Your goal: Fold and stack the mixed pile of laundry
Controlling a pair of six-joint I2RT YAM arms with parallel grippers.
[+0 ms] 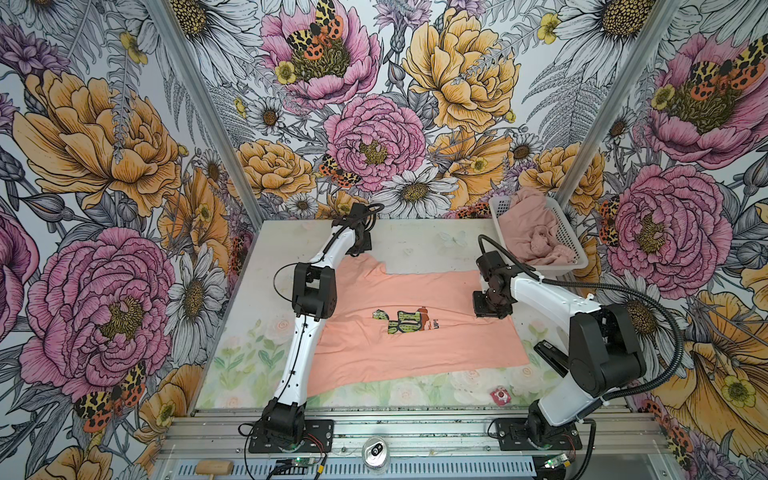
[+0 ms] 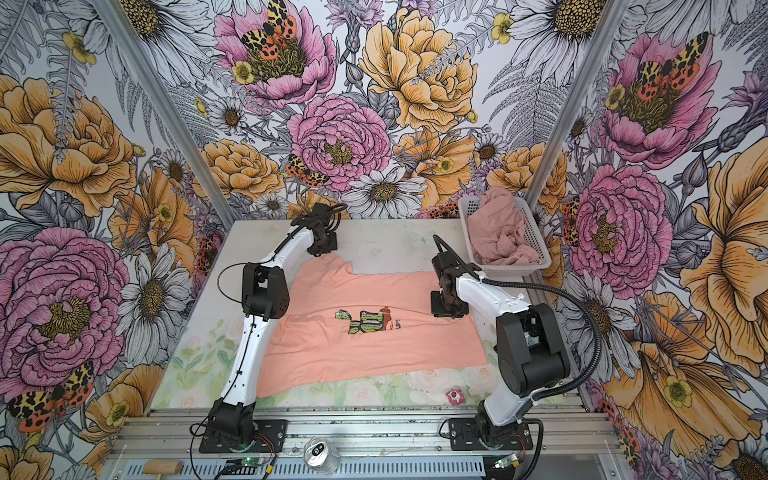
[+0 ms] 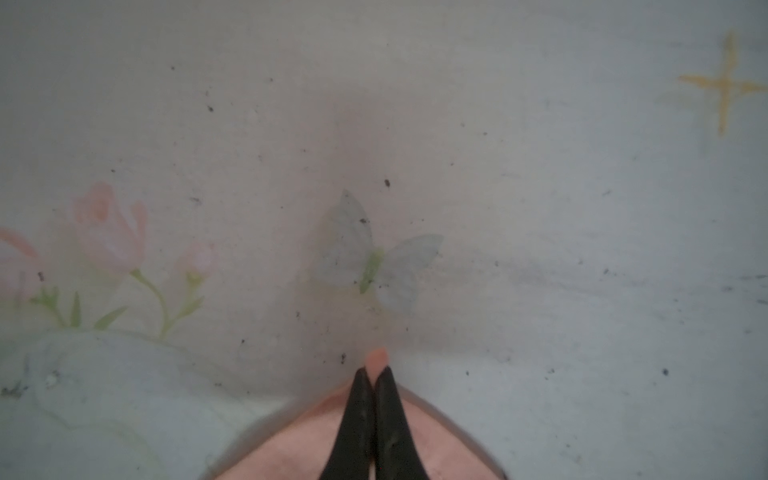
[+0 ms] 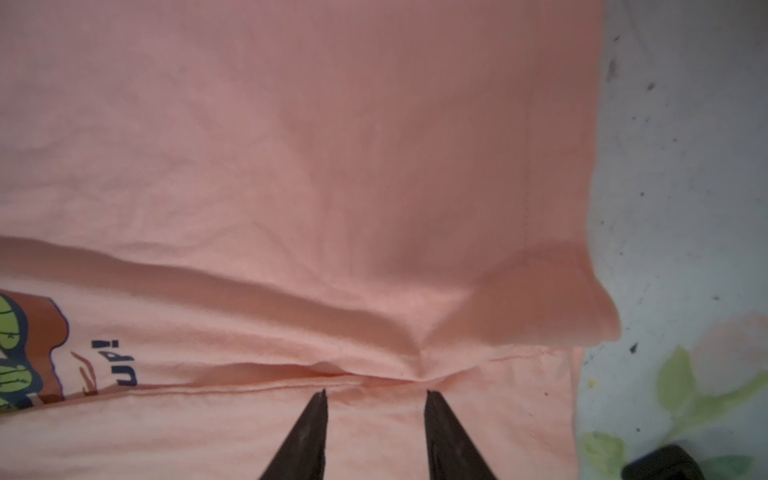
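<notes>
The peach-orange T-shirt (image 1: 415,357) (image 2: 374,353) lies spread on the table, with its green-brown graphic (image 1: 401,322) facing up. My left gripper (image 1: 360,250) (image 2: 322,249) is at the shirt's far left corner. In the left wrist view it (image 3: 376,370) is shut on a pinch of the peach fabric (image 3: 291,453). My right gripper (image 1: 490,313) (image 2: 446,313) hangs over the shirt's right side. In the right wrist view it (image 4: 376,392) is open, its tips at a fold crease (image 4: 374,328). The dusty-pink garment (image 1: 528,237) (image 2: 494,241) sits crumpled in the basket.
The white perforated basket (image 1: 575,245) (image 2: 540,249) stands at the back right corner. A black stapler-like object (image 1: 550,355) lies right of the shirt, and a small red packet (image 1: 500,395) lies near the front edge. A can (image 1: 376,453) and a wooden mallet (image 1: 214,467) rest on the front rail.
</notes>
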